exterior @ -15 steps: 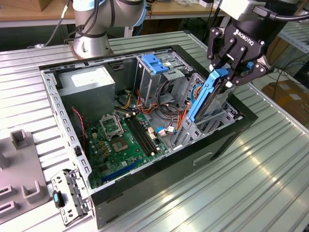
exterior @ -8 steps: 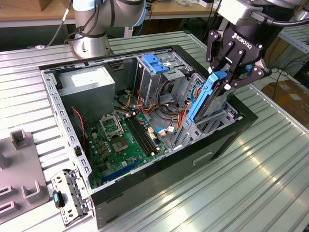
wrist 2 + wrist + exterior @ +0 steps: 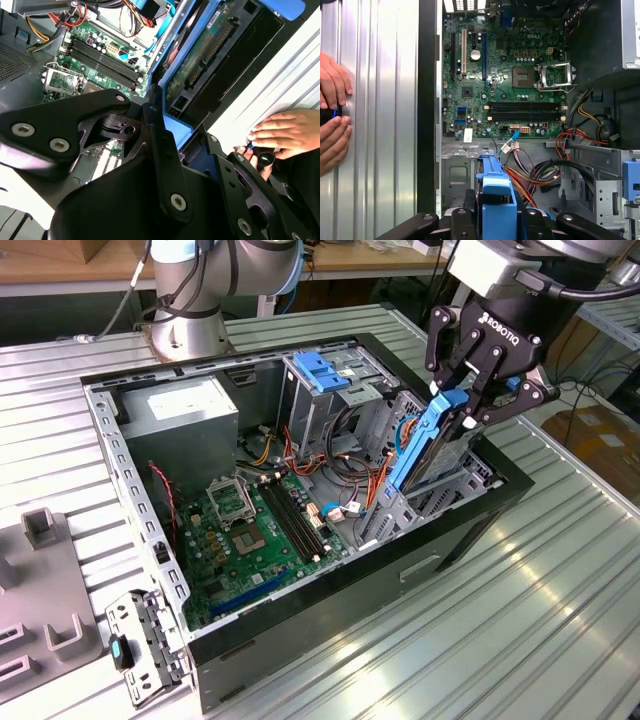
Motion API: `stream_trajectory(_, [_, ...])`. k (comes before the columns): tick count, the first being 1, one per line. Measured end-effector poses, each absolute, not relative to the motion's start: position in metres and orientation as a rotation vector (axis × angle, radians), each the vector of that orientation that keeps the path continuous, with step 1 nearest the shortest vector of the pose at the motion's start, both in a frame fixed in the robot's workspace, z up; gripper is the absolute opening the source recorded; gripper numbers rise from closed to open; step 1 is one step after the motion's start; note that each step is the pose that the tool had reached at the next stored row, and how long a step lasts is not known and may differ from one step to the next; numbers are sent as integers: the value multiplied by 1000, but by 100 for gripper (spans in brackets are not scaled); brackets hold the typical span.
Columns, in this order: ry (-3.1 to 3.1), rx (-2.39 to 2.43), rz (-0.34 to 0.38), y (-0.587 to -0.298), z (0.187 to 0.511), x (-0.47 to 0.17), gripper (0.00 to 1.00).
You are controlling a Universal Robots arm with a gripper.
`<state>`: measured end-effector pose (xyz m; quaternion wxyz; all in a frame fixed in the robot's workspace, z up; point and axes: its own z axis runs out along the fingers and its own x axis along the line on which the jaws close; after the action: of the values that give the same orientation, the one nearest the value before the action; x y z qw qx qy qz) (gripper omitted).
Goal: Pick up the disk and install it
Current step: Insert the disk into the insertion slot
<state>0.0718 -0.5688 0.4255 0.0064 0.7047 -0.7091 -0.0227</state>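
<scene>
— What's nearest us?
— On the table (image 3: 560, 620), at the exterior view's left, a metal bracket (image 3: 145, 645) and some grey blocks (image 3: 45, 625). Then the open case (image 3: 300, 635), with the motherboard (image 3: 255, 530) flat in its bottom.
— And the disk?
— The disk (image 3: 425, 445) is at the side of the case on the exterior view's right. It's tilted, lower end down in the drive bay, upper end above the rim. The gripper (image 3: 470, 405) has its fingers clenched on that upper end, one on each side.
— Anyone about?
— A person's hands (image 3: 332, 142) lie on the table just outside the case, around some small dark thing.
— Farther back?
— The power supply (image 3: 185, 410) in the far corner, a blue latch (image 3: 318, 370) on the cage near it, and the arm's base (image 3: 190, 320) beyond.
</scene>
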Motion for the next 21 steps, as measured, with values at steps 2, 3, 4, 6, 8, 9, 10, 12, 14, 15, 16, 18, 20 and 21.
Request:
stream_trajectory(2, [-2219,2205,-71,-569,425,72,37])
stream_trajectory(3, [-2219,2205,-71,-569,425,72,37])
stream_trajectory(4, [-2219,2205,-71,-569,425,72,37])
stream_trajectory(6, [-2219,2205,-72,-569,425,72,37])
stream_trajectory(8, [-2219,2205,-72,-569,424,72,37])
stream_trajectory(9, [-2219,2205,-72,-569,423,72,37])
stream_trajectory(10, [-2219,2205,-72,-569,422,72,37])
stream_trajectory(12, [-2219,2205,-72,-569,418,72,37])
stream_trajectory(14, [-2219,2205,-72,-569,416,72,37])
stream_trajectory(15, [-2219,2205,-72,-569,414,72,37])
stream_trajectory(16, [-2219,2205,-72,-569,413,72,37])
stream_trajectory(18, [-2219,2205,-72,-569,410,72,37])
stream_trajectory(20, [-2219,2205,-72,-569,406,72,37])
stream_trajectory(21, [-2219,2205,-72,-569,404,72,37])
